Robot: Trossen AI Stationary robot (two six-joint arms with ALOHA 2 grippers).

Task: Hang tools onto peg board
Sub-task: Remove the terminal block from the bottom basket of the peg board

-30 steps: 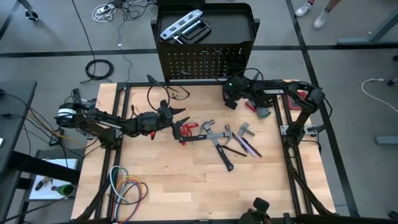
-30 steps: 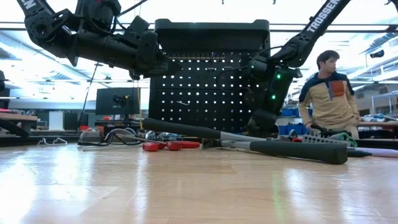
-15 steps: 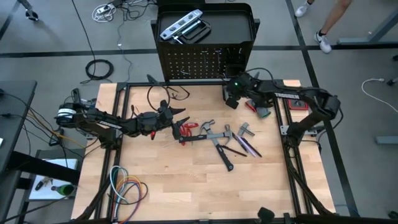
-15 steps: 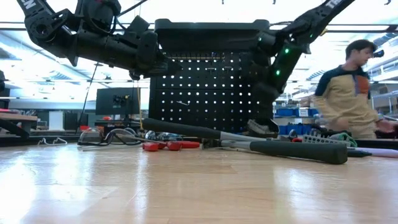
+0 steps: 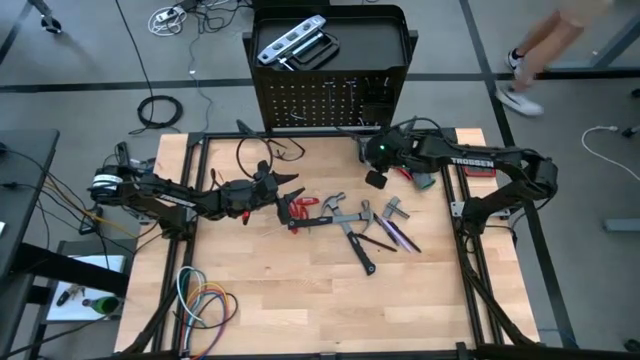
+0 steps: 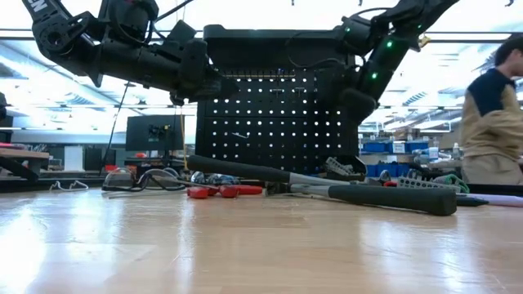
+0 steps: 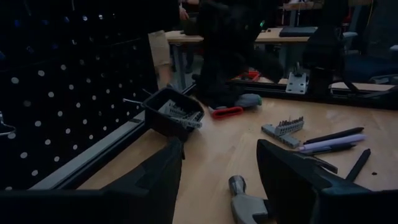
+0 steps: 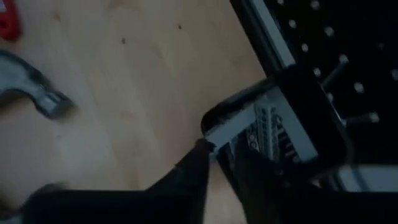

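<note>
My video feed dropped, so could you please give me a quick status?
Left end effector open, empty, near red-handled pliers. Right end effector at small black box by peg board. Hammer on table, unhung.

A light wooden tabletop (image 5: 300,290) carries a coil of coloured cables (image 5: 203,299) near its front left corner. A small black box (image 5: 377,180) with pale parts inside sits near the back edge. On the grey floor lie a black cable loop (image 5: 160,111) and a white cable tangle (image 5: 172,17). A person (image 6: 493,122) stands at the right, beyond the tabletop.
</note>
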